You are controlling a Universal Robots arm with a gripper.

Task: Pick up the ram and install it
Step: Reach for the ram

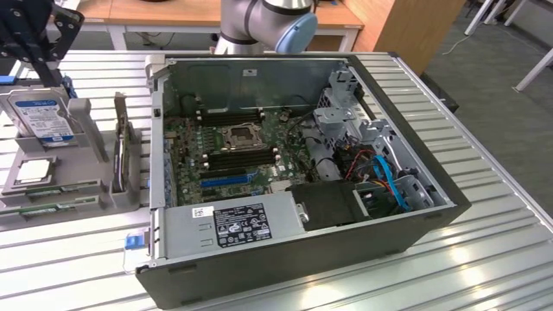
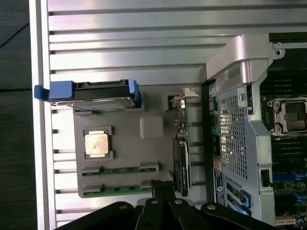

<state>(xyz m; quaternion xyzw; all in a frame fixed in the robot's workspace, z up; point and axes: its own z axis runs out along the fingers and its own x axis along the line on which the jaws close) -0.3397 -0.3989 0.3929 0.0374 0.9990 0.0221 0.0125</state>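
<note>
Our gripper (image 2: 163,188) hangs clenched on nothing above the grey parts tray (image 2: 125,146); the ram (image 2: 120,169) stands on edge there, untouched, below the fingertips.

You have two green ram sticks (image 2: 120,170) in a pale grey holder (image 2: 129,153). Your counter (image 1: 484,214): silver, ribbed in stripes. Hard drive (image 1: 39,116): silver, blue-and-white label. Case (image 1: 302,272) dark grey, motherboard (image 1: 186,150) green, end effector (image 2: 162,188) black.
</note>
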